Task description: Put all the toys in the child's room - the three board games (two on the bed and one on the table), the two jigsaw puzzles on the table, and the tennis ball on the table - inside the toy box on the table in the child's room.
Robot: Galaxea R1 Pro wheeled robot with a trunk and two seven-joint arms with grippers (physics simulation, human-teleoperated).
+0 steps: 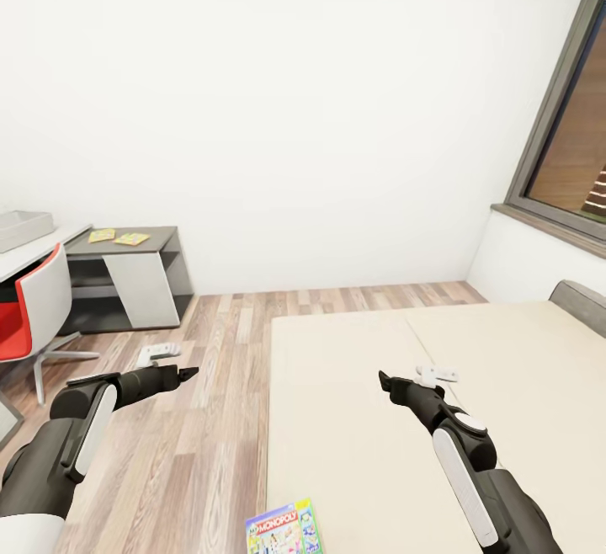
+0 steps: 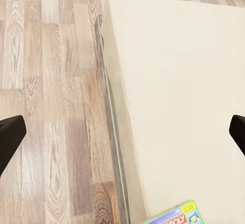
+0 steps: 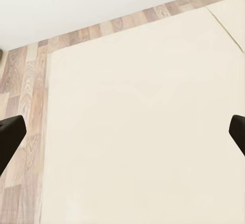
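Far left, head view: toy box, pale grey, on the table edge, above a red and white chair. Beside it, a low grey side table bearing two flat yellow-green squares (print too small to read). Well apart from both grippers.

Left of centre: left gripper over the wood plank floor, just beside the bed's left edge; fingers spread wide and empty, dark fingertips at opposite edges of the left wrist view.

Centre, near lower edge: board game lettered MONOPOLY, green-edged, flat on the bed at its near left corner. Lying below and between the two grippers in the head view, touching neither; roughly midway from side to side. Corner of the same box seen in the left wrist view, on the mattress beside the bed frame.

Right of centre: right gripper above the bare beige mattress, jaws parted wide, nothing held.

Far right: grey headboard under a dark-framed window.
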